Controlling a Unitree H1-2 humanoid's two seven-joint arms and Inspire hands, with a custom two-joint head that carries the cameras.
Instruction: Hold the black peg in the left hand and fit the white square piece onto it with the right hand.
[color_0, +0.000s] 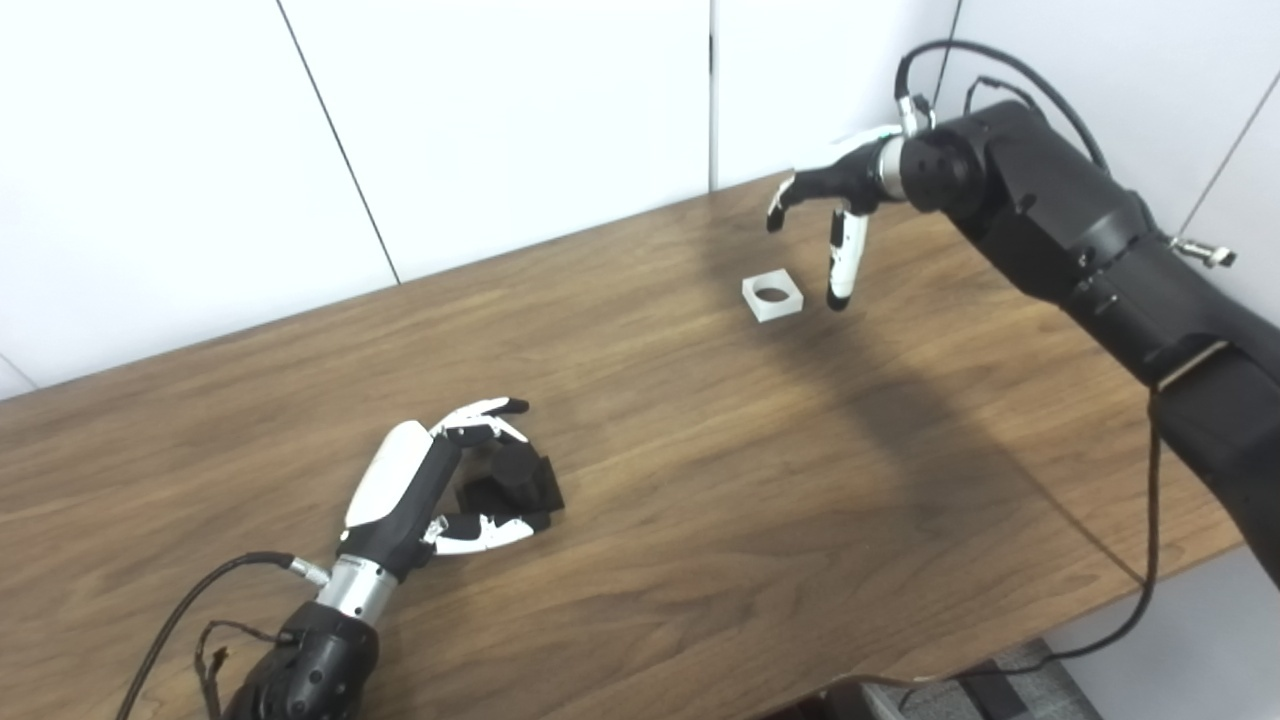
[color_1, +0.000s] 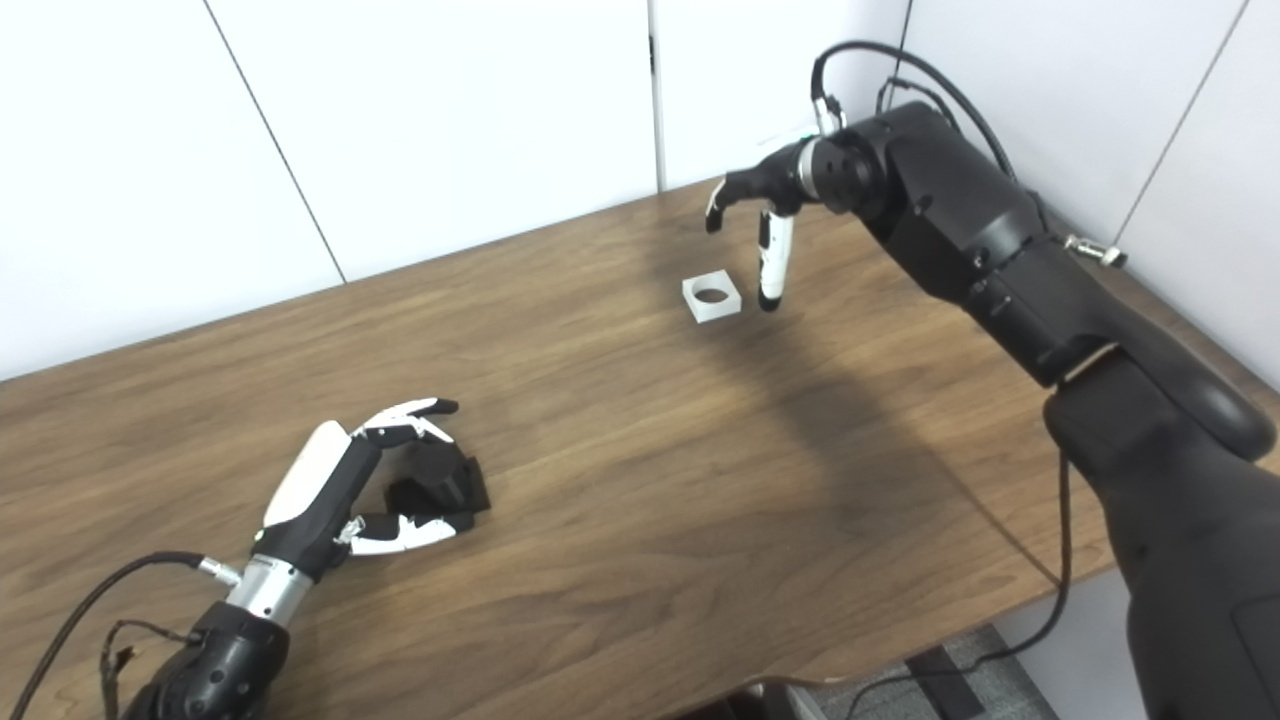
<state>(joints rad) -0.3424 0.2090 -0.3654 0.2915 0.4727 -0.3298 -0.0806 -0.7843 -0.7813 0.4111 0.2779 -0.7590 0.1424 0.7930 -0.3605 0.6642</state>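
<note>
Hovering right hand (color_0: 835, 200) beside white square piece (color_0: 772, 296)

Black peg (color_0: 518, 478) partly hidden by left hand (color_0: 420, 490) fingers (color_0: 490, 535).

The black peg (color_0: 518, 478) stands upright on its dark base, lower left. The white square piece (color_0: 772, 295), round-holed, lies flat, upper right.

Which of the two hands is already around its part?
The left hand: its fingers curl around the black peg. The right hand hangs open above the white square piece.
</note>
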